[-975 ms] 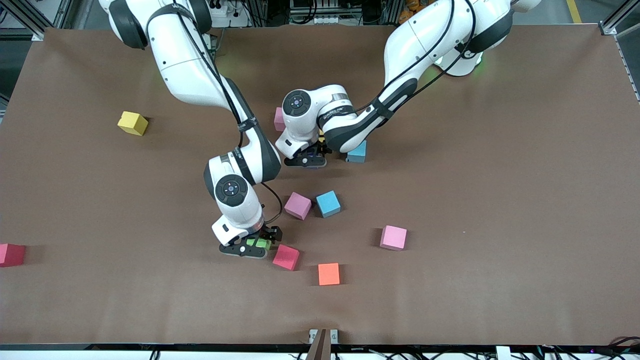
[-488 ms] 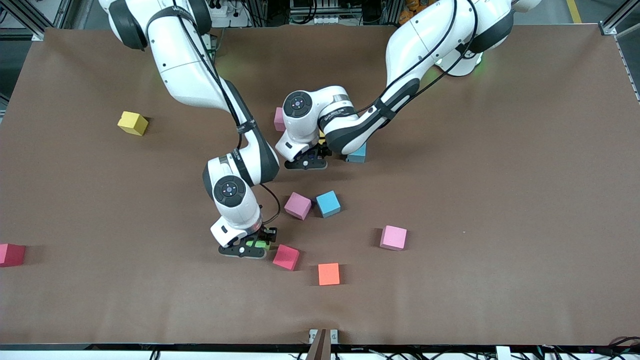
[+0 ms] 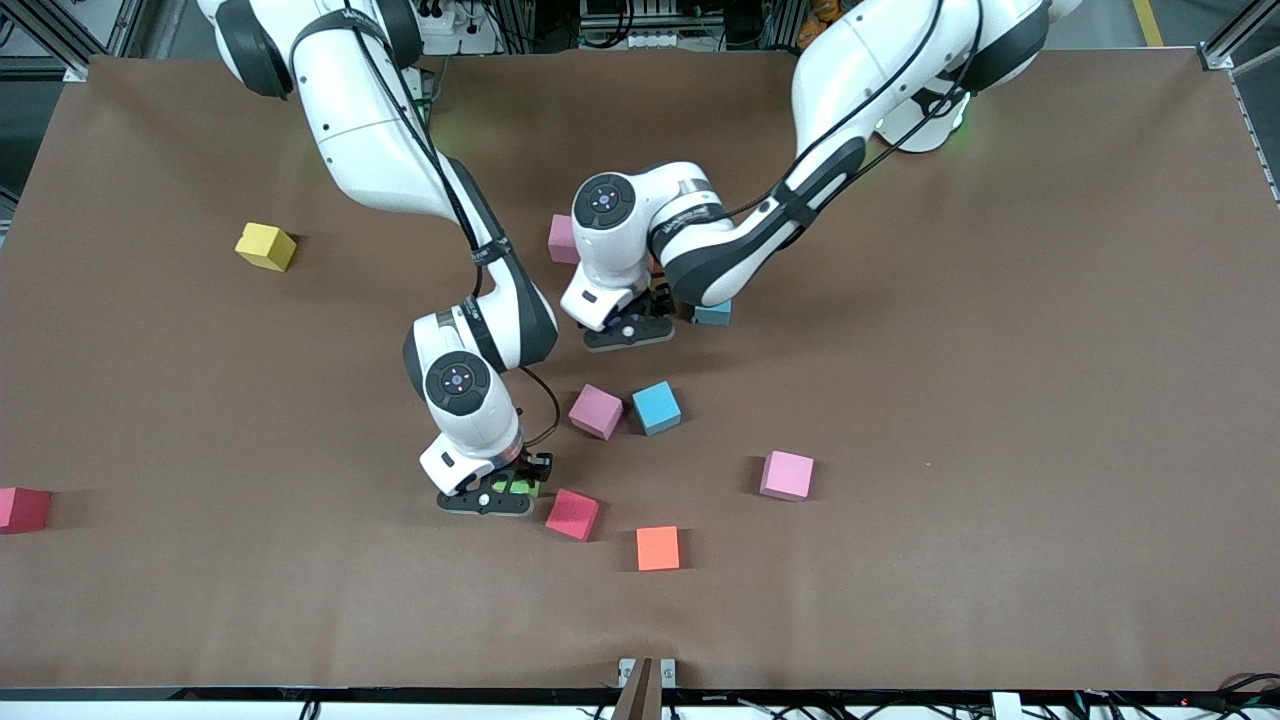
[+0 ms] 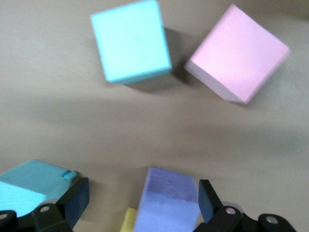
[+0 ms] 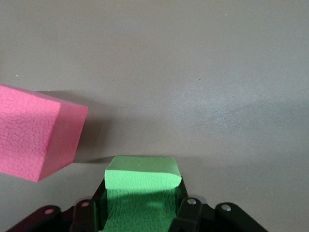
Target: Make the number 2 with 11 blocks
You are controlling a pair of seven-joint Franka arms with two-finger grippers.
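Observation:
My right gripper [image 3: 497, 495] [image 5: 140, 205] is shut on the green block [image 3: 520, 487] [image 5: 142, 176], low over the table beside a deep pink block [image 3: 572, 514] [image 5: 36, 135]. My left gripper [image 3: 630, 327] [image 4: 142, 200] is open, above mid-table. A purple block [image 4: 166, 200] stands on the table below its fingers. One blue block [image 3: 713, 314] [image 4: 26, 186] sits just beside it. A pink block [image 3: 596, 411] [image 4: 236, 60] and a blue block [image 3: 656, 407] [image 4: 130, 41] lie side by side nearer the front camera.
Loose on the brown table are a yellow block [image 3: 265, 246], a pink block [image 3: 562, 238] partly hidden by the left wrist, a light pink block [image 3: 787, 475], an orange block [image 3: 657, 548] and a red block [image 3: 22, 508] at the edge at the right arm's end.
My left gripper has turned and shifted slightly toward the front camera, covering more of the blue block beside it. My right gripper with the green block has barely moved.

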